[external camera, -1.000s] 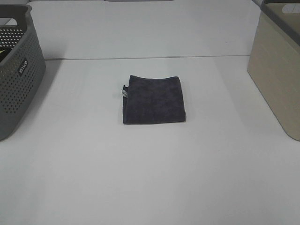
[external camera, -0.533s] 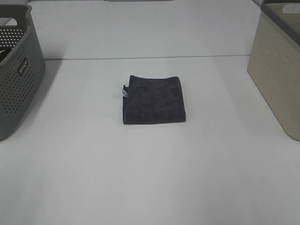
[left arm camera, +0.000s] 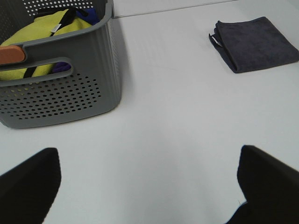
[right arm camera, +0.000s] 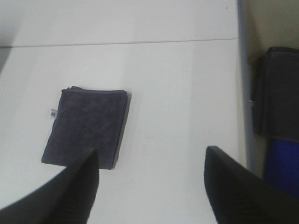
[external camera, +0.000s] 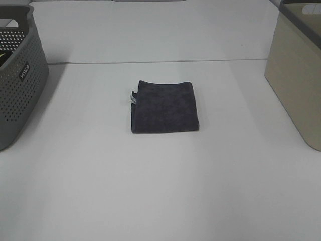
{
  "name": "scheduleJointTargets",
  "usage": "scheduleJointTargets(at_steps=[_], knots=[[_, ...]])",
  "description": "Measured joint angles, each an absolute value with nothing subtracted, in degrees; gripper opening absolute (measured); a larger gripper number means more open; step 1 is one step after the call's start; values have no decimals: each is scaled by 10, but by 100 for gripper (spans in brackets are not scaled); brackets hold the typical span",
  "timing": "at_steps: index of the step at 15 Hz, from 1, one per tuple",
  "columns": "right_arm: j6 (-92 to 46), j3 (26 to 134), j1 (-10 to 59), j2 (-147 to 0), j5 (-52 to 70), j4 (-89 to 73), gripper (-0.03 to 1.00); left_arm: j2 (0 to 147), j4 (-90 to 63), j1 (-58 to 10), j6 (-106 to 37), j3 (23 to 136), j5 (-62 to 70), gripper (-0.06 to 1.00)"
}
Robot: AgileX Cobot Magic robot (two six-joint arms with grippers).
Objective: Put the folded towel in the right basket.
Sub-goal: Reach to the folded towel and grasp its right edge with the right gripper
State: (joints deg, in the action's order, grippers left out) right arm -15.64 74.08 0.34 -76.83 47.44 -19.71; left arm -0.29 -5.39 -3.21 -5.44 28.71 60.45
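Nearest the front edge, the white worktop (external camera: 160, 196) was smooth and matte. The left gripper (left arm camera: 148, 154) hung above it towards the front left corner, its two dark fingers spread wide with nothing between them. The right gripper (right arm camera: 150, 154) hung over the right half, its jaws only partly open and holding nothing.

The folded towel (external camera: 165, 107) lay flat at about the middle of the worktop. It was a dark grey, near-square pad of soft napped cloth, its stacked folds showing along one side and a small white tag (external camera: 134, 100) sticking out of the side facing the left edge. It lay well apart from both baskets, with plain white surface between it and each.

At the left edge stood the left basket (external camera: 22, 85), grey plastic with rounded corners, walls pierced by rows of small holes, a slot handle and a small label (external camera: 24, 70). In it lay a crumpled yellow cloth (left arm camera: 42, 30), some blue fabric and an orange piece (left arm camera: 11, 55) by the handle.

At the right edge stood the right basket (external camera: 296, 80), with smooth beige walls that sloped outward to a darker grey rim (external camera: 301, 12). The right wrist view showed a dark grey shape (right arm camera: 278, 93) and a blue one (right arm camera: 280, 163) beyond its pale wall; what they were could not be told.

Farther back, a thin straight seam (external camera: 150, 62) crossed the worktop from left to right.
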Motion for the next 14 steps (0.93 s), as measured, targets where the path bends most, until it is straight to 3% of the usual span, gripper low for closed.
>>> scheduleJointTargets(at_steps=[6, 14], knots=[[-162, 820, 155, -934, 491, -210, 62, -3, -54, -32, -54, 287, 604, 98], [-146, 943, 172, -1168, 521, -248, 66, -3, -54, -32, -55, 287, 604, 98]])
